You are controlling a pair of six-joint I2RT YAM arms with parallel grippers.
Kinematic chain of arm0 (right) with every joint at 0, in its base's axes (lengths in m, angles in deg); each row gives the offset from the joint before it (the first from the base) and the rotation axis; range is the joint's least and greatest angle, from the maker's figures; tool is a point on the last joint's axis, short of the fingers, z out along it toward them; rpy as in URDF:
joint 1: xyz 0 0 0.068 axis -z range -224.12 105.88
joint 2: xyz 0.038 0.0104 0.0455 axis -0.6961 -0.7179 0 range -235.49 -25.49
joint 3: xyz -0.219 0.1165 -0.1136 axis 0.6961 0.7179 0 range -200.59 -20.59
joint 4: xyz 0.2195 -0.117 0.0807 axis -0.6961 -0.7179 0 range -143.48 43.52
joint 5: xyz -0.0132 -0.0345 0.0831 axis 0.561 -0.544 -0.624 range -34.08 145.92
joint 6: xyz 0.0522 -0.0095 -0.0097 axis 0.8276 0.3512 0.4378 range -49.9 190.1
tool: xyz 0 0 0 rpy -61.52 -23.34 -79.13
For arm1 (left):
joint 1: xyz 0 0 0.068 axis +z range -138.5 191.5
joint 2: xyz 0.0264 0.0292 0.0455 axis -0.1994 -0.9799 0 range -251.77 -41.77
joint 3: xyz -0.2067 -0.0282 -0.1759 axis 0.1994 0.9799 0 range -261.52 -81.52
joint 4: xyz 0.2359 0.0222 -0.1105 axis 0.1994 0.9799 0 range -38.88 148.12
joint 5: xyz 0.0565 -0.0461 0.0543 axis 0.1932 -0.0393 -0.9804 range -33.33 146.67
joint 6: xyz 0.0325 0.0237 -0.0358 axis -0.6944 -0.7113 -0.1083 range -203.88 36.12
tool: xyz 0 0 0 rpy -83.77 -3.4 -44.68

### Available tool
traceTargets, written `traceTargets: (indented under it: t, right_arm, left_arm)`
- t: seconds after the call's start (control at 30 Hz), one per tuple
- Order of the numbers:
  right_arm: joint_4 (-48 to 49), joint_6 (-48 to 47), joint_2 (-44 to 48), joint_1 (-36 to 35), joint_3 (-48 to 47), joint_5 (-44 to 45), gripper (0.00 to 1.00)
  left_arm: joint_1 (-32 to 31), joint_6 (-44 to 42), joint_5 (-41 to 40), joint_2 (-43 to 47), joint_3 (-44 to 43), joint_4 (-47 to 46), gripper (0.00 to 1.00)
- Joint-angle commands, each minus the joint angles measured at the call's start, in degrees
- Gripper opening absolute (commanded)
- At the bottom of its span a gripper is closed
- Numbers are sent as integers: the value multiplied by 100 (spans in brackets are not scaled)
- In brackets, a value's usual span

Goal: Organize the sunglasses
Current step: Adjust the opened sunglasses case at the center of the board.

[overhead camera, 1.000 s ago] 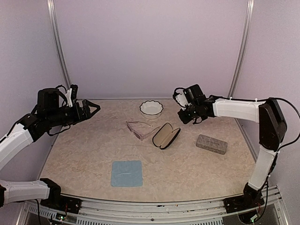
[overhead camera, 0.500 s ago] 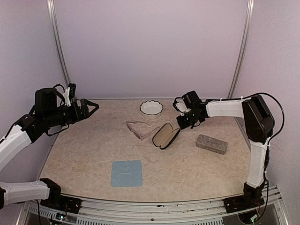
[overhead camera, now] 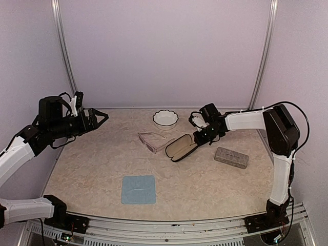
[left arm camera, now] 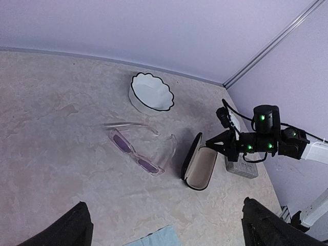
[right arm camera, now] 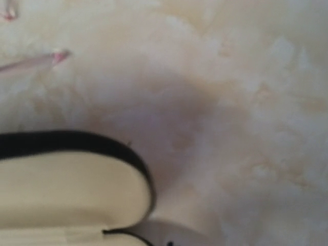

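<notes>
Changes over last second: blue cloth (overhead camera: 138, 189) at near edge unmoved. Black case (overhead camera: 179, 148), open at mid table (overhead camera: 92, 169), turned slightly. Right arm dropped from raised reach to case's far end. Left arm barely shifted.

Pose: right end effector (overhead camera: 197, 135) low, fingers together, tip at case's far end. Left end effector (overhead camera: 101, 119) raised over table's left side, fingers wide apart, empty.

Sunglasses (overhead camera: 152, 141) with pinkish clear frame lay unfolded just left of case. Grey case (overhead camera: 231, 157) to right, white bowl (overhead camera: 165, 118) beyond.
</notes>
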Motion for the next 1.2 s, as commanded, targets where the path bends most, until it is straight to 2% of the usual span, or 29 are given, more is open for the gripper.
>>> traceTargets:
  t: [0.0,0.33,0.63,0.77,0.87,1.03,1.17]
  right_arm:
    - [-24,21,209,31,193,-243,0]
    - [13,208,536,-170,496,-298,0]
    - [-253,157,742,-278,175,84,0]
    - [-375,110,1022,-488,46,363,14]
    - [-399,174,1248,-702,21,409,30]
    - [-311,456,1656,-1079,187,390,50]
    - [-129,773,1947,-1420,444,259,61]
  left_arm:
    - [30,28,-6,1,76,-112,99]
    - [30,40,37,1,116,-169,99]
    - [30,94,17,-83,146,-118,99]
    - [23,188,-65,-174,200,-50,99]
    - [9,277,-125,-285,234,17,99]
    - [-172,545,-373,-438,386,97,99]
    - [-499,670,-595,-625,520,101,99]
